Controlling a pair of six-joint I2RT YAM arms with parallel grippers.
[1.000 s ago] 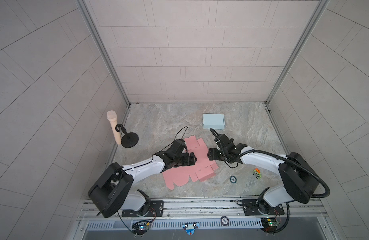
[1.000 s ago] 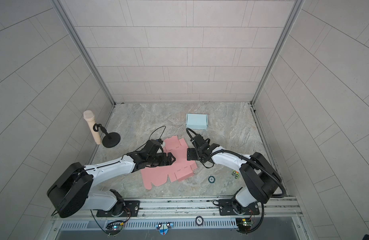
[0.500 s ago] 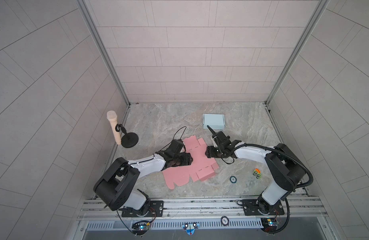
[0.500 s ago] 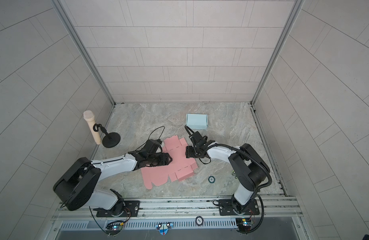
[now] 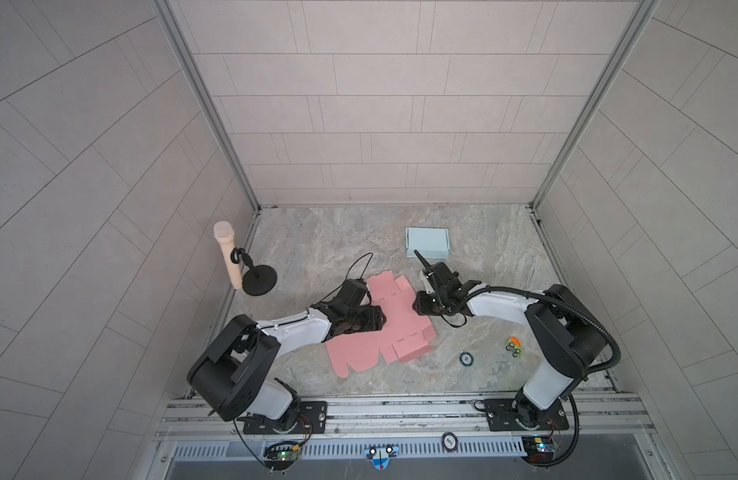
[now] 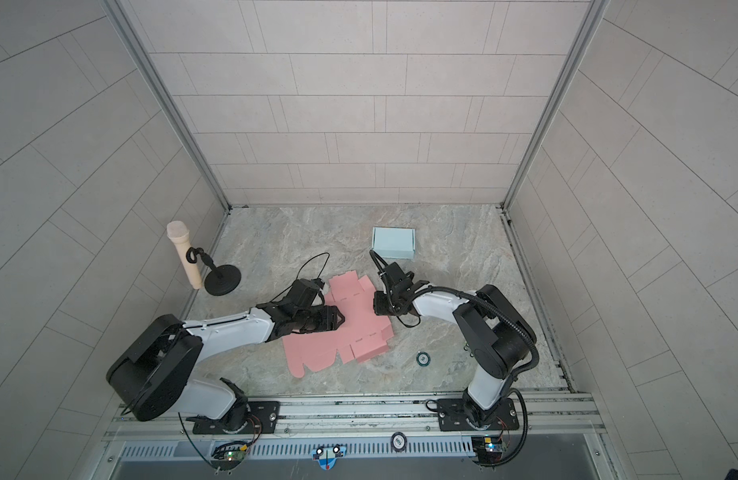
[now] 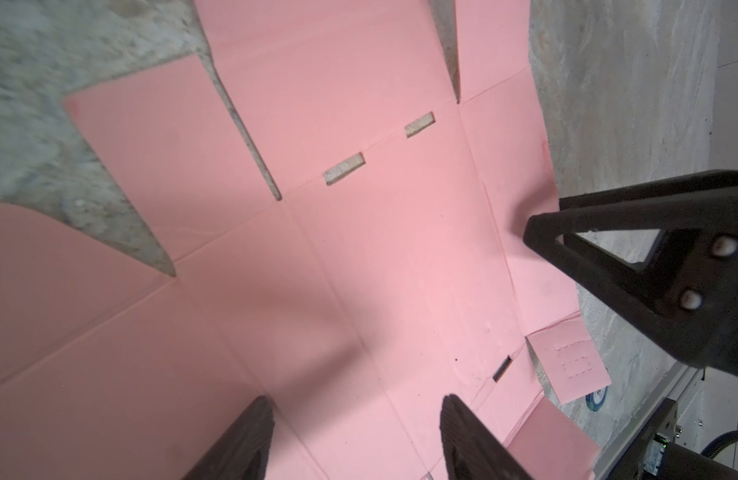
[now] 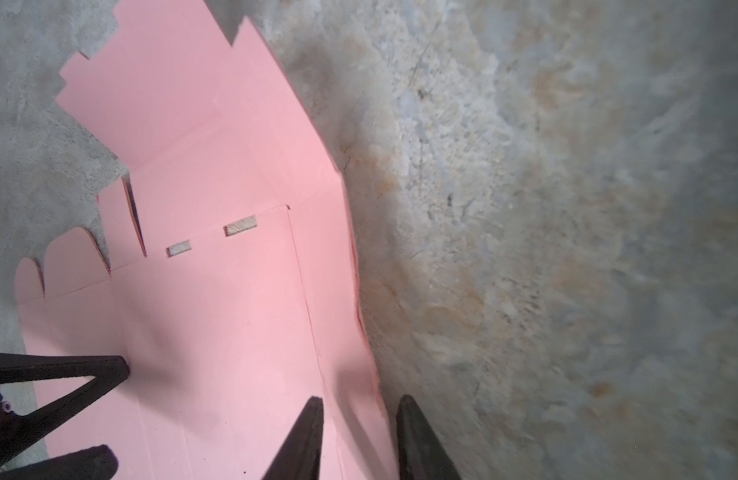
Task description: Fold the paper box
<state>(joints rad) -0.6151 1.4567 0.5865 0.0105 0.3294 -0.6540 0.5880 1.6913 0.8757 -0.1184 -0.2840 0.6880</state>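
Only the wrist views show the grips

The right wrist view shows the right gripper (image 8: 359, 401) with its fingers narrowly parted astride the raised edge of the flat pink paper box (image 8: 218, 291); whether they pinch it is unclear. The left wrist view shows the left gripper (image 7: 355, 403) open over the middle panel, holding nothing. In both top views the gripper bodies hide this. A pale blue box (image 5: 427, 248) lies behind the sheet, which lies mid-table between both arms.

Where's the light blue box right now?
In a top view, the light blue box sits far back, right of centre, just beyond the right gripper.
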